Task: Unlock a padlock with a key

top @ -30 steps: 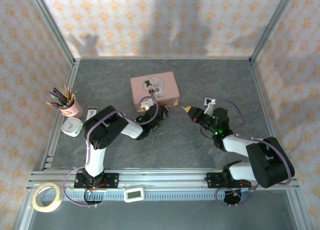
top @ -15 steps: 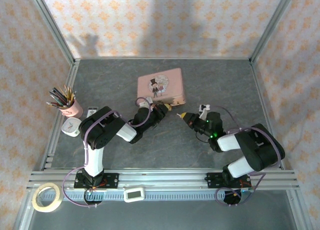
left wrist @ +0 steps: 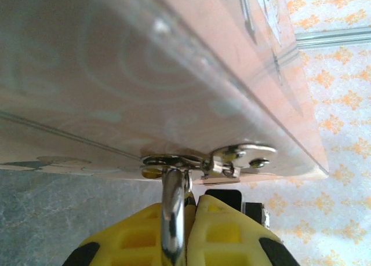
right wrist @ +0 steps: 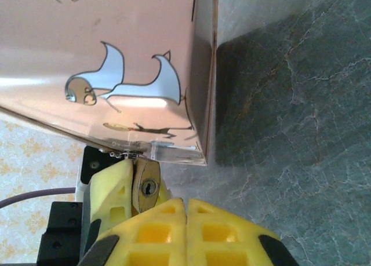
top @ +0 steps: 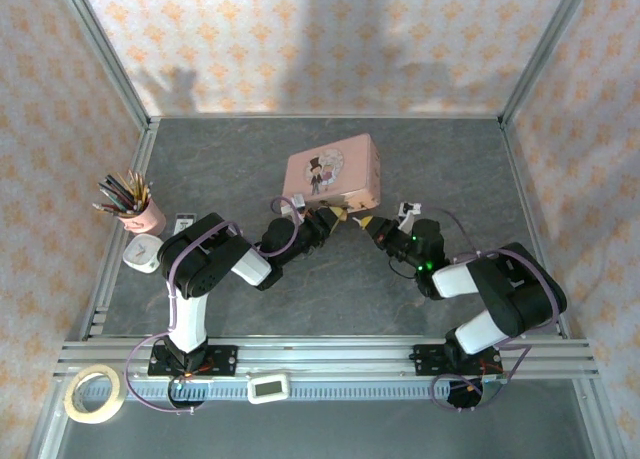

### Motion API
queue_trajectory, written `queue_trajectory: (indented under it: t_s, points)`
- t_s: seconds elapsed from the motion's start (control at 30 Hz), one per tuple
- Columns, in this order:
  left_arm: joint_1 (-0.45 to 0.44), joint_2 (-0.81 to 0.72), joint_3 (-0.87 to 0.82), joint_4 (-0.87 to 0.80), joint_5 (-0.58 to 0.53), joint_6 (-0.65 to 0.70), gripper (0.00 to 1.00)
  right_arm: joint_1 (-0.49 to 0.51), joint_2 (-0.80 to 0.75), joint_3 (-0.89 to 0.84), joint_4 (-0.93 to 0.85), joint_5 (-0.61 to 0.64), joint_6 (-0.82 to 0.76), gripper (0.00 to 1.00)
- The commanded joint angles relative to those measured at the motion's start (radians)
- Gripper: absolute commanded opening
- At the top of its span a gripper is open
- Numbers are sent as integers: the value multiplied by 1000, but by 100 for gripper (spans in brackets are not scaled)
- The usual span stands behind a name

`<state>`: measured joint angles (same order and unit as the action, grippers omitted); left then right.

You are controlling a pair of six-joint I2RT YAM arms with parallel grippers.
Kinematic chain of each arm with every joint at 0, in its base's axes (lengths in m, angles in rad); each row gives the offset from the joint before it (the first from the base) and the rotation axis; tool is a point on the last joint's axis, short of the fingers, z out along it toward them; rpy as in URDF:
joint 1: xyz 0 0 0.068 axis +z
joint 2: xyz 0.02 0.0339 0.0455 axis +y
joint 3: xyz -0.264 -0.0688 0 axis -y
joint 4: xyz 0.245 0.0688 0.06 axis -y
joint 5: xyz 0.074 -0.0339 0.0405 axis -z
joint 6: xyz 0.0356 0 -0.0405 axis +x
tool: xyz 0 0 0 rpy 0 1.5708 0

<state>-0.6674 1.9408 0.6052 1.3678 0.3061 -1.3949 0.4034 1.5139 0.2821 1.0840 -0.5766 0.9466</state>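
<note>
Lining up key with keyhole looks like step in hand. Small brass padlock clamped in left gripper, its thin silvery shackle hooked through metal hasp on near side of pink rectangular picture tin. Fingers of right gripper pressed together just beside keyhole face; key between them not discernible.

Do well: left steadies lock, right comes in slow, straight along keyhole axis.

Tin looks tipped up, its wall close above both grippers, so little room there. Bare grey table either side of tin.
</note>
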Motion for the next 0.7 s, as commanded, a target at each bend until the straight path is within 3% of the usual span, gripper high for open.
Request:
queue_trajectory:
  t_s: [0.0,0.67]
  points:
    - [-2,-26,3,139,35,-40,0,5,5,30,44,25,0,0]
    - [-11,-46,29,88,38,-15,0,29,21,47,70,1,0,0]
